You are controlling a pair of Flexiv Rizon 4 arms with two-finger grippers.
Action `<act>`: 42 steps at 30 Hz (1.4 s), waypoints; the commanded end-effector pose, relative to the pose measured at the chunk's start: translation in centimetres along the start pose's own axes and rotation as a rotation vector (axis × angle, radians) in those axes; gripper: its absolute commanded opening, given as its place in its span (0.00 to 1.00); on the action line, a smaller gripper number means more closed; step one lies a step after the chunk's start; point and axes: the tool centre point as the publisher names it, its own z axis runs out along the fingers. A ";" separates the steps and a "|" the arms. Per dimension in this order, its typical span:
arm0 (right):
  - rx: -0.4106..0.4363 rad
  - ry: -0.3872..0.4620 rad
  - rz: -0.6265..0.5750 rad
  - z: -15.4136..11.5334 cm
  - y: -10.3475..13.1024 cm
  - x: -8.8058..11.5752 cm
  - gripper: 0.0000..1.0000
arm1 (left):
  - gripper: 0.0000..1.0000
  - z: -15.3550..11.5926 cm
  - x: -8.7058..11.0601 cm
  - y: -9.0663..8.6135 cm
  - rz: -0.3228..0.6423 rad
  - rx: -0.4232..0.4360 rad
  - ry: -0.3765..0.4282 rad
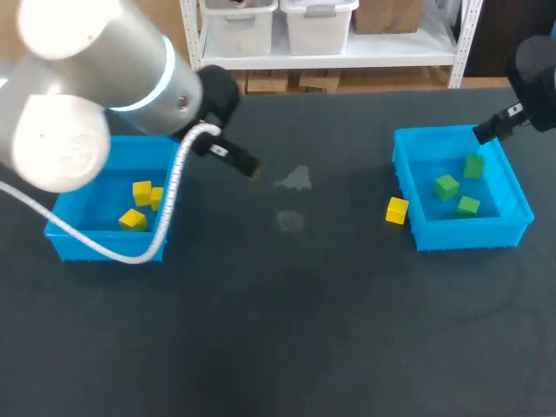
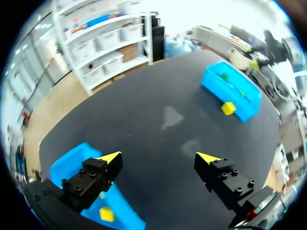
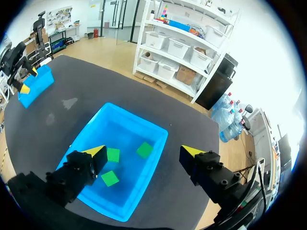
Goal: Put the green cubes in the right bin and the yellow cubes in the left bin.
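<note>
The left blue bin (image 1: 57,234) holds three yellow cubes (image 1: 142,193). Three green cubes (image 1: 446,186) lie in the right blue bin (image 1: 469,234). One more yellow cube (image 1: 397,210) sits on the table against the right bin's left wall. My left gripper (image 1: 239,161) hangs open and empty just right of the left bin; in its wrist view the left gripper (image 2: 159,158) spans bare table, with the left bin (image 2: 72,160) and a yellow cube (image 2: 106,214) under one finger. My right gripper (image 3: 144,151) is open and empty above the right bin (image 3: 136,117) and its green cubes (image 3: 144,149).
The table is a dark mat with a few pale smudges (image 1: 295,180) near its middle. A white cable (image 1: 169,204) from my left arm loops over the left bin. The loose yellow cube (image 2: 229,108) and right bin (image 2: 237,103) lie well to the right of the left gripper.
</note>
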 end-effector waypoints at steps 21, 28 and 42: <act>0.008 -0.009 0.002 0.0 0.1 0.2 1.00 | 1.00 10.3 -4.2 -9.9 0.503 0.240 0.013; 0.008 -0.009 0.002 0.0 0.1 0.2 1.00 | 1.00 11.1 -6.0 -11.5 0.534 0.293 0.006; 0.008 -0.009 0.002 0.0 0.1 0.2 1.00 | 1.00 12.6 -7.7 -13.9 0.569 0.337 -0.003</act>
